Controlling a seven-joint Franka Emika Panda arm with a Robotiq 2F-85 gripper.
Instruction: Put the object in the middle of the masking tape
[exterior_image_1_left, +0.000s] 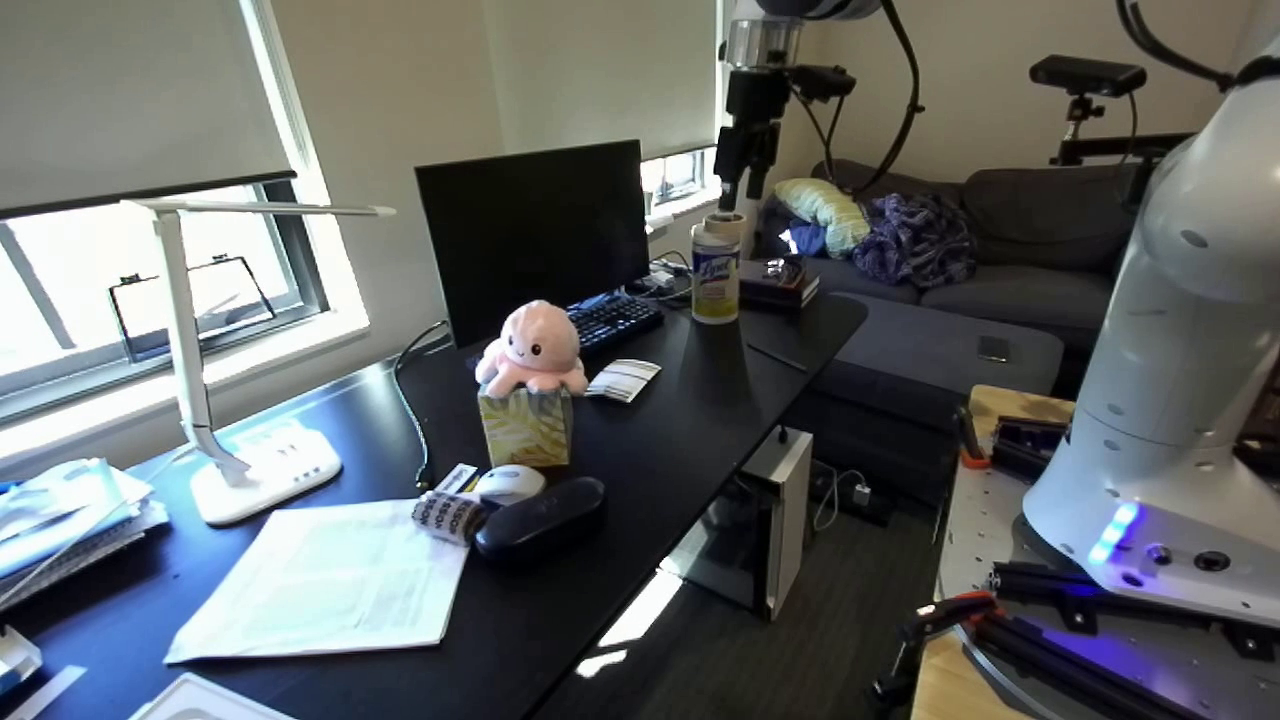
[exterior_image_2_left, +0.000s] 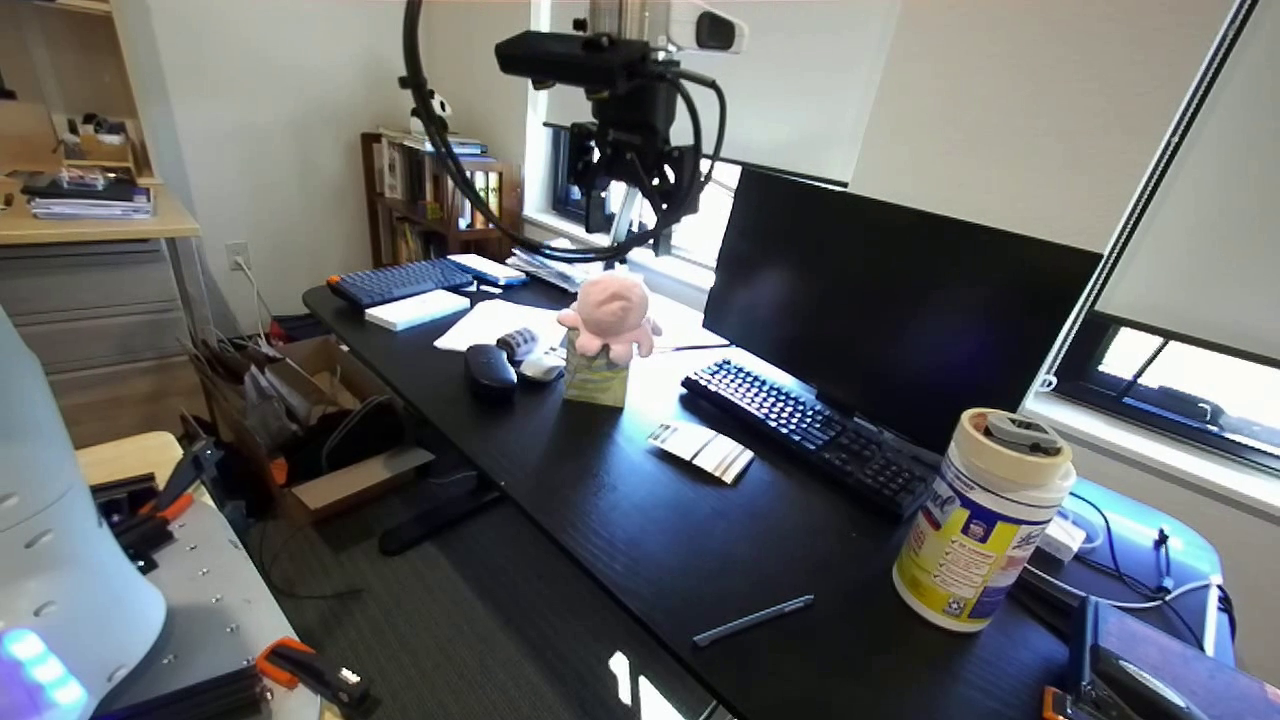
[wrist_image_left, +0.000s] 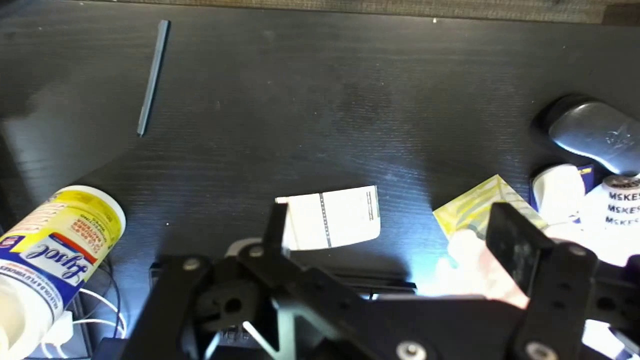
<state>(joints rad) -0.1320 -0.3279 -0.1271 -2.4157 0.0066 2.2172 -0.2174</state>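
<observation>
The black desk (exterior_image_1_left: 650, 450) supports a monitor (exterior_image_1_left: 540, 240) with a keyboard (exterior_image_2_left: 800, 425) in front. A pink plush toy (exterior_image_1_left: 540, 342) is seated on a patterned box (exterior_image_1_left: 527, 430). A black case (exterior_image_1_left: 543, 520) lies beside a white mouse (exterior_image_1_left: 510, 484). A white lamp (exterior_image_1_left: 184, 335) stands near a window (exterior_image_1_left: 85, 260).

Daylight blows out the window (exterior_image_1_left: 75, 265) white, and hard bright patches (exterior_image_1_left: 642, 608) lie on the dim floor (exterior_image_1_left: 865, 595).
</observation>
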